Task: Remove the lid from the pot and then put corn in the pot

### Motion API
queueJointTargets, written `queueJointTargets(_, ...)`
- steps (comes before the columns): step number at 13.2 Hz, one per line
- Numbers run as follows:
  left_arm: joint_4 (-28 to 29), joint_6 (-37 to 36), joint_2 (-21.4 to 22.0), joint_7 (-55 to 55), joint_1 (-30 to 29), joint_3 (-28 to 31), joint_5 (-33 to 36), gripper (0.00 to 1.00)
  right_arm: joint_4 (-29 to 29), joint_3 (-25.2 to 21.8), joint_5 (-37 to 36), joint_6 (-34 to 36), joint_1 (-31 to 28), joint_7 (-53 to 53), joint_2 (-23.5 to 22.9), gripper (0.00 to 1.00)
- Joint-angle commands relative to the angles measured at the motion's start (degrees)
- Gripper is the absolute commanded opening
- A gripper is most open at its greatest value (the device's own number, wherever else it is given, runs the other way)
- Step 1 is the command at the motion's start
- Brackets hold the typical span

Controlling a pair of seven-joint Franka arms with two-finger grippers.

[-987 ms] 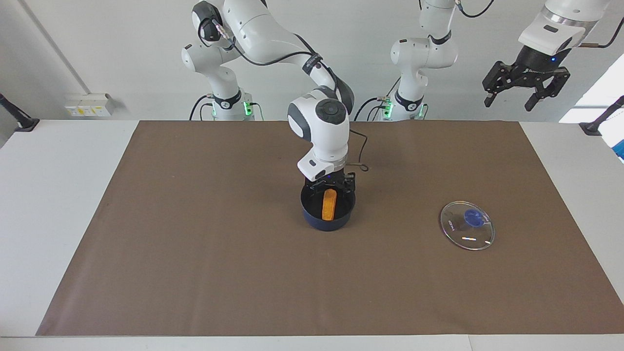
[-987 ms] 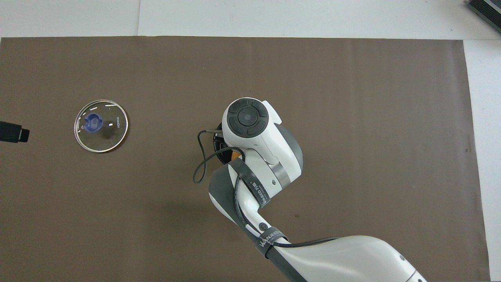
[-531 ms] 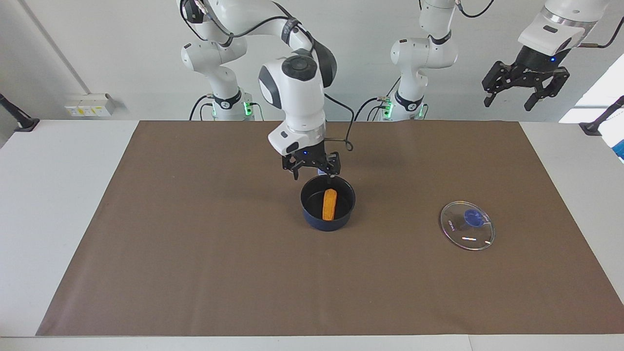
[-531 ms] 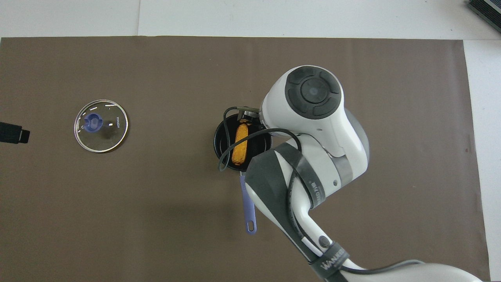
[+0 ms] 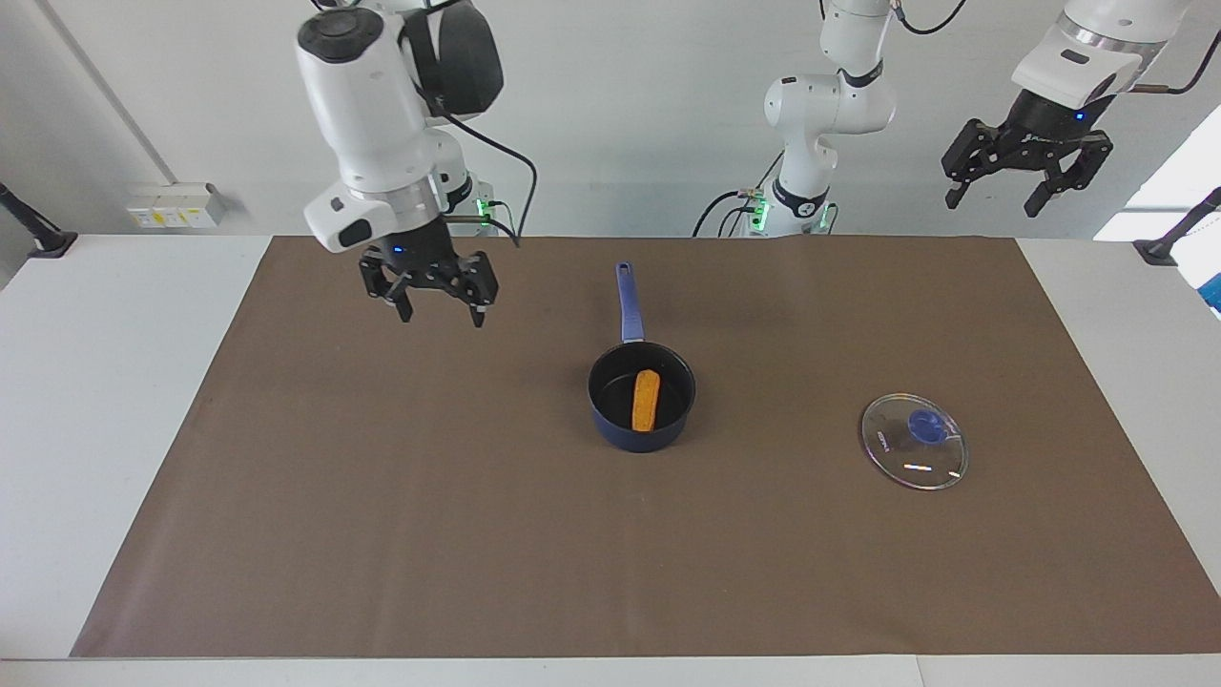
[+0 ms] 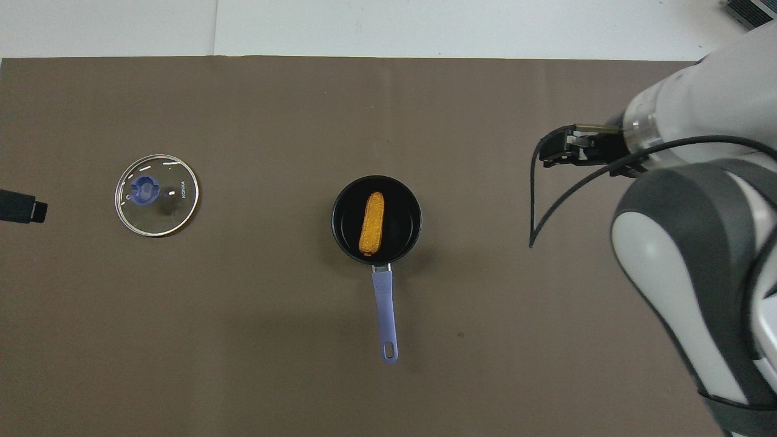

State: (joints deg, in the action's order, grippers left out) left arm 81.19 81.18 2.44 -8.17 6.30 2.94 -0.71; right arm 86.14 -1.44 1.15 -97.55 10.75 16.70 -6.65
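The dark blue pot (image 5: pixel 639 437) stands on the middle of the brown mat, its long handle (image 5: pixel 626 303) pointing toward the robots. The yellow-orange corn (image 5: pixel 646 400) lies inside it. The glass lid (image 5: pixel 914 441) with its blue knob lies flat on the mat toward the left arm's end. My right gripper (image 5: pixel 442 315) is open and empty, raised over the mat toward the right arm's end. My left gripper (image 5: pixel 994 202) is open and empty, waiting high over the left arm's end. The overhead view shows the pot (image 6: pixel 403 221), corn (image 6: pixel 372 224), lid (image 6: pixel 156 194) and right gripper (image 6: pixel 555 152).
The brown mat (image 5: pixel 382 534) covers most of the white table (image 5: pixel 95 382). A black object (image 5: pixel 1207 272) sits at the table's edge at the left arm's end. The right arm's wrist cable (image 6: pixel 534 200) hangs loose over the mat.
My right gripper has risen out of the pot, leaving the corn in it, and swung away toward the right arm's end. The pot's handle now shows. The left arm has stayed put.
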Motion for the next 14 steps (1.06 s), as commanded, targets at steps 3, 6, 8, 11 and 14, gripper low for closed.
queueJointTargets(3, -0.2, -1.1, 0.6, 0.4, 0.0, -0.1, 0.7, 1.0, 0.2, 0.6, 0.9, 9.5, -7.0, -8.0, 5.6, 1.0)
queueJointTargets(6, -0.2, -1.1, 0.6, 0.3, 0.0, 0.0, 0.7, 1.0, -0.4, 0.5, 2.3, 14.4, -10.0, -11.9, 7.9, 1.0)
queueJointTargets(8, -0.2, -0.9, 0.6, 0.3, -0.1, 0.0, 0.7, 1.0, 1.7, 0.3, 2.1, 13.3, -10.1, -11.9, 9.3, 1.0)
queueJointTargets(11, -0.2, -1.0, 0.6, 0.2, -0.1, 0.0, 0.7, 1.0, 0.8, 0.1, 2.1, 13.3, -10.4, -11.9, 8.8, 1.0)
queueJointTargets(14, -0.1, -0.9, 0.6, 0.2, -0.1, 0.0, 0.7, 1.0, 0.9, 0.2, 1.4, 13.3, -10.1, -12.0, 8.9, 1.0)
